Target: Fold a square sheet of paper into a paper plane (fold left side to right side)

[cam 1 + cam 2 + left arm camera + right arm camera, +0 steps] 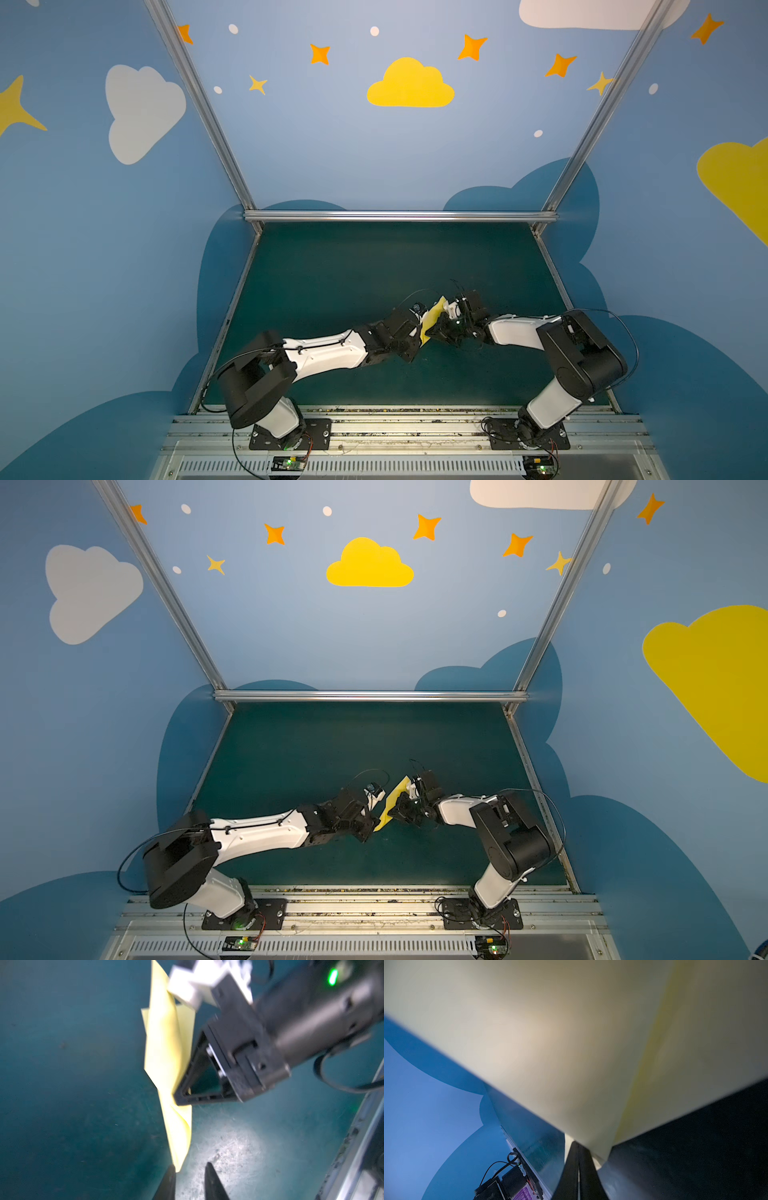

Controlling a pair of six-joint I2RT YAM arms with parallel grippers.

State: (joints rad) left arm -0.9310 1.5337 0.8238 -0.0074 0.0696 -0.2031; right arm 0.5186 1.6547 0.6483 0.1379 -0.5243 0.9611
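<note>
“Black-and-white arms on the near silver rail [415, 428] at six o'clock: where do they meet?”

“Over the dark green table [332, 270], a little toward four o'clock from its middle. The left arm [324, 353] reaches in from eight o'clock, the right arm [515, 328] from four.”

“What's nearest there?”

“The left fingers [417, 347] [171, 1180]. In the left wrist view their two black tips stand narrowly apart with table showing between them, so they are open. The lower point of the paper sits at the inner edge of one tip; whether it touches I can't tell.”

“And the paper?”

“The paper plane [432, 322] [392, 802] [166, 1053] [550, 1043], thin pale yellow paper folded into a slim, pointed, layered shape, hangs between the two sets of fingers and looks lifted off the table. In both top views its length runs from seven o'clock to one o'clock.”

“Who holds it?”

“The right fingers [438, 328] [176, 1095] [579, 1167], just beyond. They are clamped shut on the paper plane about halfway along. A black triangular finger presses one face, and in the right wrist view both fingers lie together against blurred paper that fills most of that view.”

“Farther back?”

“More table toward twelve o'clock, a silver bar [399, 216], then a blue wall [374, 158] with a painted yellow cloud [409, 83].”
</note>
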